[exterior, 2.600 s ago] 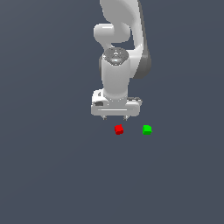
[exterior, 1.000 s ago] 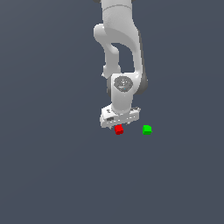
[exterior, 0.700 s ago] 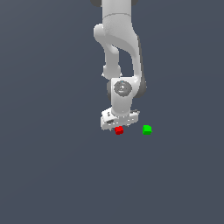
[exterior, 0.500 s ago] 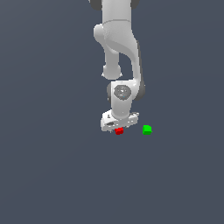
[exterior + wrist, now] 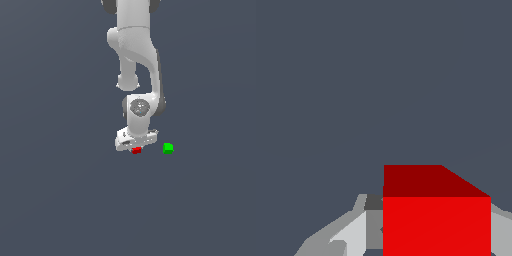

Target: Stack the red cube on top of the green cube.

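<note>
Two cubes sit on the grey floor, the red cube right between my claw fingers that flank it closely, though I cannot tell if they grip it yet, the green cube near, to the exterior view's right.

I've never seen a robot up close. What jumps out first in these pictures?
A tall white arm reaches down from the top of the exterior view over a plain dark grey floor. Its tool sits low around a tiny red cube, which fills the wrist view between the grey fingers. A matching green cube stands alone, apart, toward the exterior view's right.
</note>
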`<state>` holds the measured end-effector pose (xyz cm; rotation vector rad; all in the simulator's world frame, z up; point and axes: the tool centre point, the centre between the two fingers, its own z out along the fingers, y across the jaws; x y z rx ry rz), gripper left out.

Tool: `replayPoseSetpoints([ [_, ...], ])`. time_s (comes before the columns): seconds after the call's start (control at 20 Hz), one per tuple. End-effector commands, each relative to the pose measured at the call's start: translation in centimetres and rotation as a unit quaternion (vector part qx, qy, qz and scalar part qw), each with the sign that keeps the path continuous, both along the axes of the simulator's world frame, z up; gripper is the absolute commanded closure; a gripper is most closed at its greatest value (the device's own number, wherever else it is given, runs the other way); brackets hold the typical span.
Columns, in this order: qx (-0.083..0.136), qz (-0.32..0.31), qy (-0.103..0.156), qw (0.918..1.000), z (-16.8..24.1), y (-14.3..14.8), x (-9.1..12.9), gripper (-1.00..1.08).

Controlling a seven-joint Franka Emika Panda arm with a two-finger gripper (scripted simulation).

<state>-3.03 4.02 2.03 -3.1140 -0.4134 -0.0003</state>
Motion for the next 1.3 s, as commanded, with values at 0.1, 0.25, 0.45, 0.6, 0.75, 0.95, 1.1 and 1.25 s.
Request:
replayPoseSetpoints([
  [0.1,0.000,0.000,0.000,1.0000,0.0,0.0,0.0,1.08],
  [0.25,0.000,0.000,0.000,1.0000,0.0,0.0,0.0,1.08],
  [0.45,0.000,0.000,0.000,1.0000,0.7,0.0,0.0,1.08],
  [0.6,0.000,0.000,0.000,1.0000,1.9,0.0,-0.1,1.08],
  [0.75,0.000,0.000,0.000,1.0000,3.7,0.0,-0.1,1.08],
  [0.95,0.000,0.000,0.000,1.0000,6.6,0.0,-0.2,1.08],
  [1.1,0.000,0.000,0.000,1.0000,8.3,0.0,-0.1,1.08],
  [1.25,0.000,0.000,0.000,1.0000,9.4,0.0,-0.1,1.08],
])
